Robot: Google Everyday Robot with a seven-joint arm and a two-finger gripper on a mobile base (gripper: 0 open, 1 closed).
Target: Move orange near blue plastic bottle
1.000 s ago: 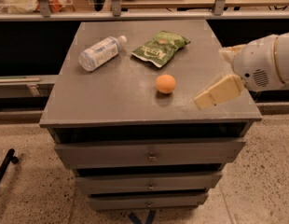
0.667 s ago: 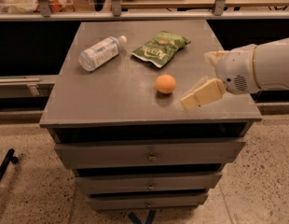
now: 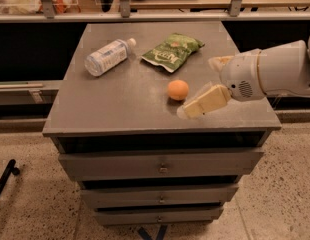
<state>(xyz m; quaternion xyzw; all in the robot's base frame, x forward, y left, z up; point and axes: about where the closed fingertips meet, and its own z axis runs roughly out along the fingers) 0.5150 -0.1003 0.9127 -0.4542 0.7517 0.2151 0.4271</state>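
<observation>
Bench (image 3: pixel 120 119) with a stack of drawers (image 3: pixel 160 166) under its front edge. End effector (image 3: pixel 201 86) over the front right part of the bench, reaching in from the right, spread, holding nothing; near finger (image 3: pixel 207 100) low over the surface, far finger up and behind. Orange (image 3: pixel 178 90) on the bench just behind the near finger's tip; contact cannot be told. Further back, green snack bag (image 3: pixel 172 50) lying flat. Blue plastic bottle (image 3: pixel 106 57) on its side at back left, well apart from the orange
</observation>
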